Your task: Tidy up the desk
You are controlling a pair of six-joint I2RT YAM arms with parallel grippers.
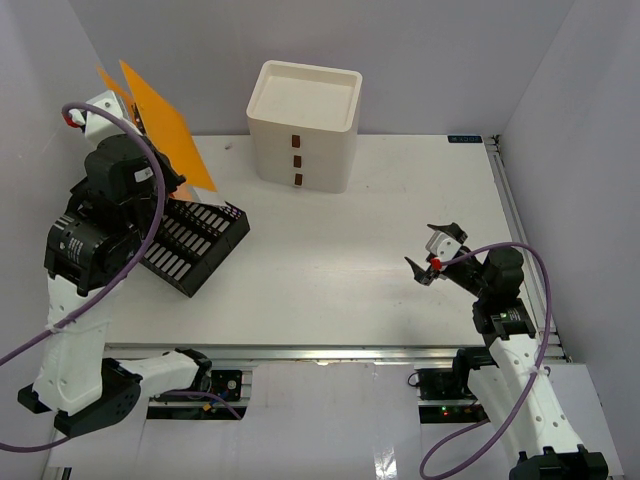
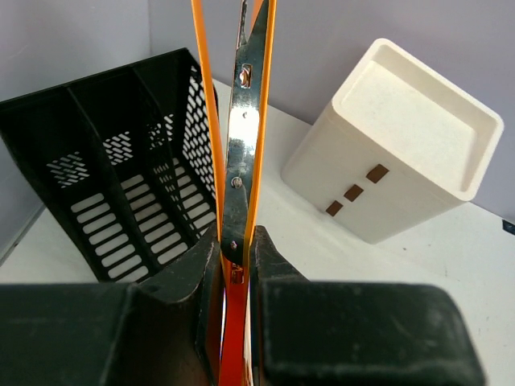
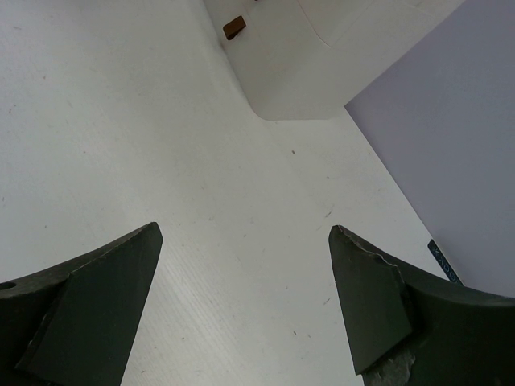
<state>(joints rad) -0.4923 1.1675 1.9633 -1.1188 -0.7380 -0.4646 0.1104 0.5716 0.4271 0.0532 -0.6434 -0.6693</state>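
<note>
The desk (image 1: 340, 270) is a white tabletop with a metal rail along its front edge. My left gripper (image 2: 235, 245) is shut on an orange folder (image 2: 259, 96) with a metal clip strip, and holds it upright, edge-on, above the black mesh file rack (image 2: 121, 177). In the top view the orange folder (image 1: 155, 120) rises at the far left over the file rack (image 1: 190, 245); the left fingers are hidden under the arm there. My right gripper (image 1: 432, 257) is open and empty above the bare desk at the right; it also shows in the right wrist view (image 3: 245, 241).
A white three-drawer box (image 1: 303, 120) with brown handles stands at the back centre; it also shows in the left wrist view (image 2: 394, 153) and the right wrist view (image 3: 298, 64). White walls enclose the desk. The file rack lies tilted at the left.
</note>
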